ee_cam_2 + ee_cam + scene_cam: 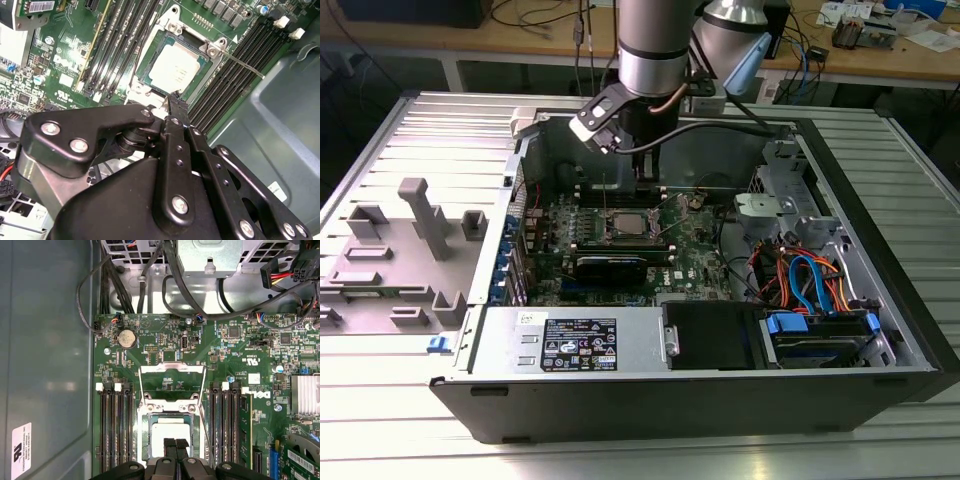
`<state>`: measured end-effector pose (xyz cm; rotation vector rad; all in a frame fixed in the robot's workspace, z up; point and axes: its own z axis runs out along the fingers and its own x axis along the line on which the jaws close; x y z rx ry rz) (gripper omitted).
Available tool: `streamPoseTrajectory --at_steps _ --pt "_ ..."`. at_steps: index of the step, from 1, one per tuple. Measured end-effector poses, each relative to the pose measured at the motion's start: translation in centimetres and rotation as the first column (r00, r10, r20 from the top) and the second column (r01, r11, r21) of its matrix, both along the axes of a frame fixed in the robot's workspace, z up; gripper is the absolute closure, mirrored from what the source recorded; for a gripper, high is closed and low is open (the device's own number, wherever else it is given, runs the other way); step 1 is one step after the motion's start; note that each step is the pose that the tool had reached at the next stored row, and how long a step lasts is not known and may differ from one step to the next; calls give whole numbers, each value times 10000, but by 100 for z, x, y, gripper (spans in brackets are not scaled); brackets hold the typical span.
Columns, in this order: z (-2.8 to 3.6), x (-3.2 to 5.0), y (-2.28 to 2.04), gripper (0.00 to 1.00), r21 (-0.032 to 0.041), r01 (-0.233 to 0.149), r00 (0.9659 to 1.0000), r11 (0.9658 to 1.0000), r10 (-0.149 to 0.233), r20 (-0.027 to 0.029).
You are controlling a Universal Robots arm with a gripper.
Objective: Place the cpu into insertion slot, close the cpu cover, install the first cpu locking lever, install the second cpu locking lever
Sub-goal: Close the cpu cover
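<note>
The cpu is sitting in the slot, and the cover is lying flipped open beside it. The gripper is hovering just over the cpu's edge, jaws clenched together on nothing. A lever is jutting out across the board.

The cpu looks matt silvery metal; the hand glossy black, perhaps plastic.

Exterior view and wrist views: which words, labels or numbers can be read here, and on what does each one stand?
No text can be quoted with confidence.
Label on the grey metal box: print too small to read.
White sticker on the case wall: too small to read.
Fine white print on the motherboard: too small to read.
</note>
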<state>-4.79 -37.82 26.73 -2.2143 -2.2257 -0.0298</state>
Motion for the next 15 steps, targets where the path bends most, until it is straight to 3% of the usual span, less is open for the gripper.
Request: streamPoseTrajectory --at_steps 15 --pt "0 66 0 89 0 2 10000 10000 -2 0"
